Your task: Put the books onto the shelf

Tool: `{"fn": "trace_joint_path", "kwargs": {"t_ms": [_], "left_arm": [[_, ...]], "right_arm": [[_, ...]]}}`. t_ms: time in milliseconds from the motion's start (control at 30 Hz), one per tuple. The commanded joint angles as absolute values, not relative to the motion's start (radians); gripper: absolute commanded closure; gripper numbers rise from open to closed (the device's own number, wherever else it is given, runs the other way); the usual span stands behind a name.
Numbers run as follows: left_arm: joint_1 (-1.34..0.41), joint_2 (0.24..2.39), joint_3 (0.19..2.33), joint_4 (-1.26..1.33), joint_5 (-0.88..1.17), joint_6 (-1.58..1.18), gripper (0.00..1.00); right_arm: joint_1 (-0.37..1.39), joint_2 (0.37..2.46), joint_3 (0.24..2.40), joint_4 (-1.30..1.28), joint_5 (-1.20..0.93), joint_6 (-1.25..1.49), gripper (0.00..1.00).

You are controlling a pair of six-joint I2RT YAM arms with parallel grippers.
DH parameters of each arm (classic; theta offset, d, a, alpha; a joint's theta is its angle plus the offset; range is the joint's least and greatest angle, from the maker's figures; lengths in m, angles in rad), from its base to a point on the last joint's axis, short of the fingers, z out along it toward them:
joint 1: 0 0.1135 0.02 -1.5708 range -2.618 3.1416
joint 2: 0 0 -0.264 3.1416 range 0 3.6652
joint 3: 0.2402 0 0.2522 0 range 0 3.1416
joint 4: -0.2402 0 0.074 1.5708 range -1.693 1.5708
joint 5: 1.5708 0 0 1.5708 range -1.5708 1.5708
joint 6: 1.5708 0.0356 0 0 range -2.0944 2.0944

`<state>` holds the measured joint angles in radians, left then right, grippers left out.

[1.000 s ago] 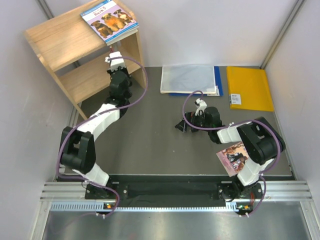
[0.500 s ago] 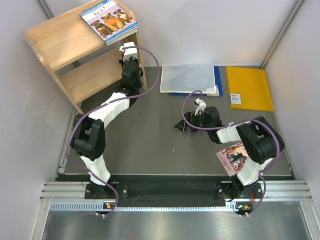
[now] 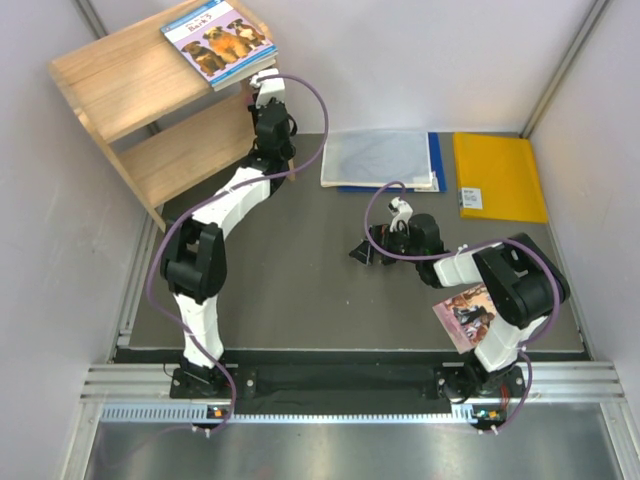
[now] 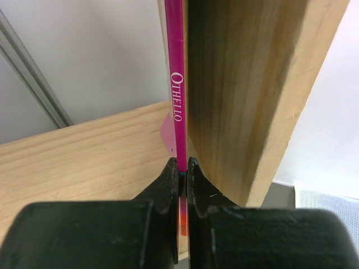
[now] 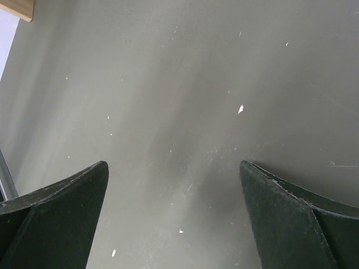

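- Top view: the shelf (image 3: 150,110) stands at the far left corner of the table (image 3: 290,280), with the dog book (image 3: 218,38) lying flat on its top board.
- The left arm reaches up to the front edge of the shelf's right side panel. The left gripper (image 3: 265,85) is there, at the level of the space between the two boards; what it holds is hidden from this angle.
- The right gripper (image 3: 362,250) sits low over the middle of the table, well apart from the shelf.
- A pinkish book (image 3: 465,315) with dark figures on its cover lies at the near right, partly under the right arm.
- A grey-white folder (image 3: 380,158) and a yellow envelope (image 3: 498,175) lie flat along the far edge.
- Left wrist view: the left gripper (image 4: 183,168) is pinched tight on the magenta spine of the Othello book (image 4: 177,84), one finger (image 4: 168,182) on each cover.
- The book stands upright with its spine toward the camera, held apart from the inner face of the side panel (image 4: 241,84), above the lower board (image 4: 84,159). Whether its bottom edge rests on that board cannot be told.
- Right wrist view: the right gripper (image 5: 173,165) is spread wide with nothing in it, over bare table (image 5: 196,84).
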<state>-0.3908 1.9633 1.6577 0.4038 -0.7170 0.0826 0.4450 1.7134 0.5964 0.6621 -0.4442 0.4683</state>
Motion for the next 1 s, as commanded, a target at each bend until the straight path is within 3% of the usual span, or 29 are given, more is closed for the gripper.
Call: {"fn": "trace_joint_path", "kwargs": {"t_ms": [0, 700, 733, 767, 800, 833, 967], "left_arm": [[-0.388, 2.016, 1.715, 0.305, -0.75, 0.113, 1.0], [-0.374, 2.095, 1.789, 0.288, -0.798, 0.17, 0.99], [-0.374, 2.095, 1.787, 0.288, -0.798, 0.17, 0.95], [-0.376, 2.095, 1.787, 0.287, -0.796, 0.17, 0.87], [-0.376, 2.095, 1.787, 0.284, -0.792, 0.167, 0.72], [-0.374, 2.094, 1.787, 0.278, -0.784, 0.167, 0.66], [-0.376, 2.088, 1.784, 0.273, -0.77, 0.158, 0.53]], "right_arm": [[0.446, 1.741, 0.597, 0.672, -0.468, 0.468, 0.0], [0.442, 1.75, 0.598, 0.681, -0.483, 0.468, 0.0], [0.443, 1.75, 0.598, 0.681, -0.483, 0.468, 0.0], [0.443, 1.75, 0.597, 0.681, -0.485, 0.466, 0.0], [0.442, 1.75, 0.597, 0.681, -0.485, 0.466, 0.0], [0.442, 1.75, 0.597, 0.683, -0.486, 0.468, 0.0], [0.442, 1.75, 0.595, 0.684, -0.486, 0.468, 0.0]]}}
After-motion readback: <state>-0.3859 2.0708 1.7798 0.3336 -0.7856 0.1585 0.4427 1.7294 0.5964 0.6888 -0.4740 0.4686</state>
